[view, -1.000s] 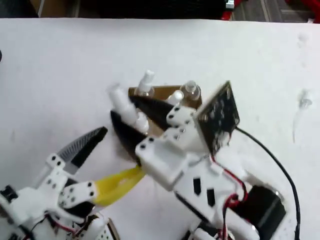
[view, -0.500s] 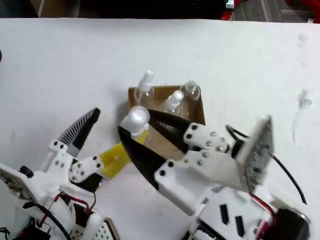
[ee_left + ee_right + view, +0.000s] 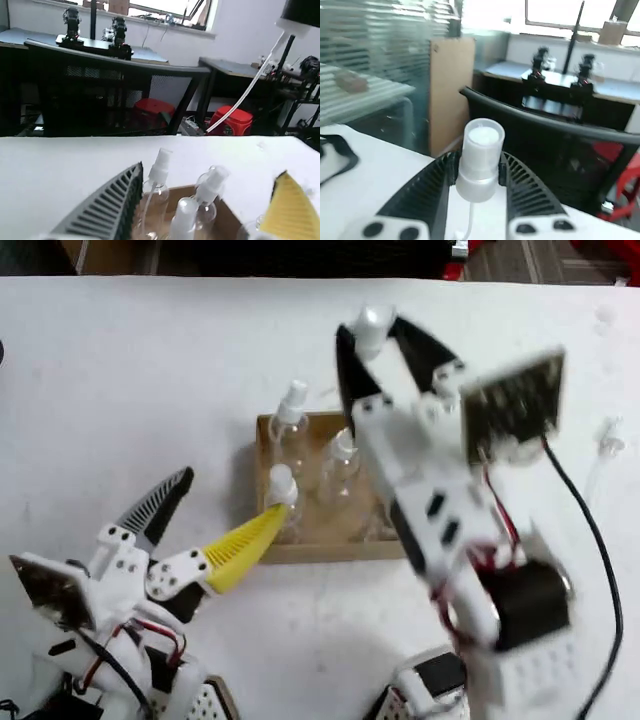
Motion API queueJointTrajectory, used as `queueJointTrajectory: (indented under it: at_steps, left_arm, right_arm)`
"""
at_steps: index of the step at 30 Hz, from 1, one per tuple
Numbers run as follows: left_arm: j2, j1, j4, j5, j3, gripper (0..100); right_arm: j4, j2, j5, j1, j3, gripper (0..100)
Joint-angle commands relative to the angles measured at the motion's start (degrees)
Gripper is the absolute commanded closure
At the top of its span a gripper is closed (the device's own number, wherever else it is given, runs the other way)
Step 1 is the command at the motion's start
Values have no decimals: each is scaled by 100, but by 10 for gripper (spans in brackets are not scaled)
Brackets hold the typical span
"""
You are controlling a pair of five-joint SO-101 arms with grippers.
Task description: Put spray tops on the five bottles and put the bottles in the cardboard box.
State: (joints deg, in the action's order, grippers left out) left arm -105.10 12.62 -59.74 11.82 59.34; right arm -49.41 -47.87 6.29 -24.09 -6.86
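cardboard box (image 3: 330,552) partly behind right arm (image 3: 430,510)

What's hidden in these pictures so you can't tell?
High view: the right arm covers the right side of the cardboard box, so the bottles inside cannot be counted.
Right wrist view: the tube of the spray top in the right pincer is cut off by the picture's edge.
Left wrist view: the bottles' lower parts are cut off by the edge or behind a grey finger of the left pincer.

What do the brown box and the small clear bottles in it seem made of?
The brown box looks like matte cardboard: dull tan, thin flat walls. The small clear bottles look like glossy plastic, possibly glass: the box shows through them.
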Motion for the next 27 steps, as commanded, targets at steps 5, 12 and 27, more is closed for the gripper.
queueJointTrajectory:
  at_steps: [5, 12, 27]
  left_arm:
    - [13, -1279, -457, -1037, 774, 648]
    - [13, -2571, 299, -1011, 1934, 703]
    - [13, -2571, 1319, -1037, 2980, 710]
  right_arm:
    - [734, 1015, 114, 1007, 18, 984]
    - [505, 1112, 1037, 1279, -79, 984]
    - [585, 1789, 1116, 1156, -229, 984]
